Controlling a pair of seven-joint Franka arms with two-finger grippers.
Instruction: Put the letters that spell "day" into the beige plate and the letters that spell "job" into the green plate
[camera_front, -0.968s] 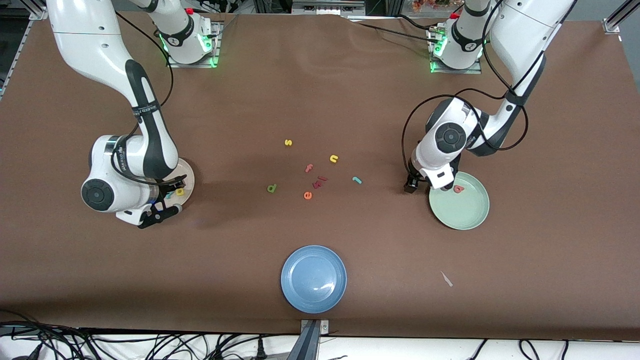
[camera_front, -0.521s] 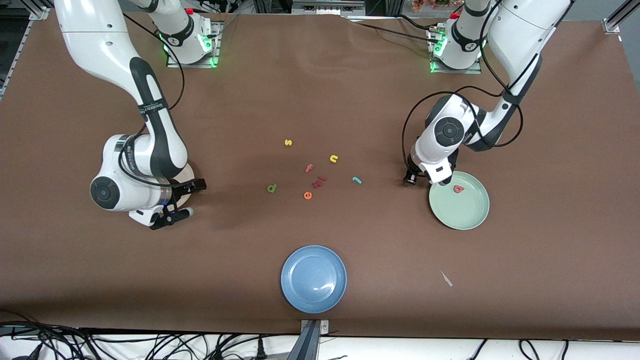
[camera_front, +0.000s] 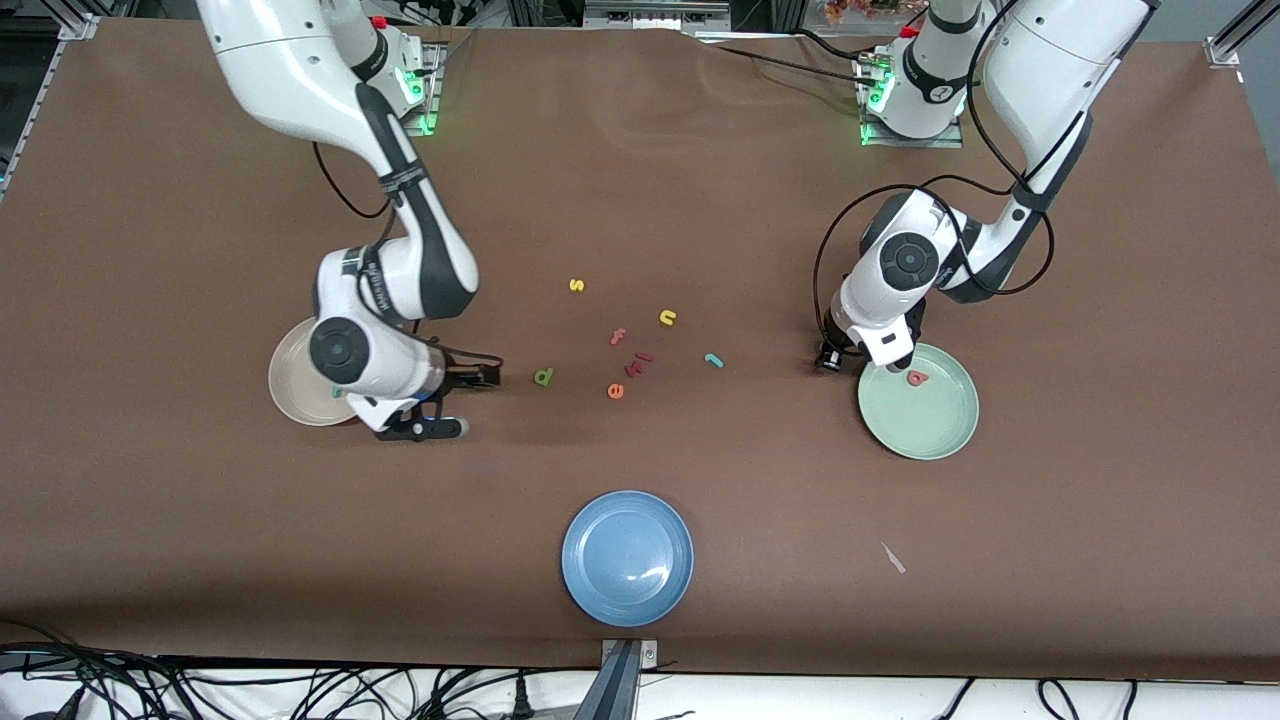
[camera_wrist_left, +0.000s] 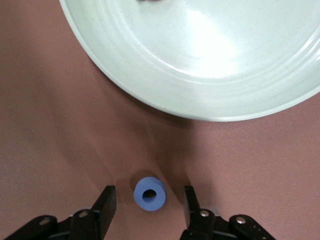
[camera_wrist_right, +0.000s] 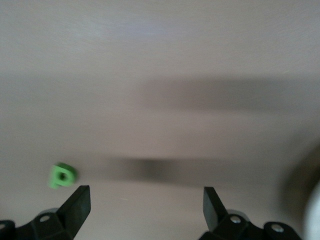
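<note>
Blue plate (camera_front: 627, 557) sits nearest the camera and is not part of the job, so I skip it. Green plate (camera_front: 935, 440) is at my left arm's end with the b (camera_front: 916, 378) already in it. My left gripper (camera_front: 829, 362) is down at the table just beside that plate's rim, toward the middle. Its fingers stand part open either side of the o (camera_wrist_left: 149, 193), with a gap on both sides and nothing gripped yet. The step in hand is pinching the o. It looks well centred, so I should close evenly, keep the tips low and not shove it; foam this small will likely skid or tip. Then lift clear of the rim before going over the plate.

Beige plate (camera_front: 295, 385) is at my right arm's end, partly under my wrist, so I can't read its contents. My right gripper (camera_front: 468, 402) is wide and empty, over bare table between that plate and the d (camera_front: 543, 377). It needs to line up over the d before dropping. The j (camera_front: 713, 360) lies loose mid-table, a little farther from the camera.
</note>
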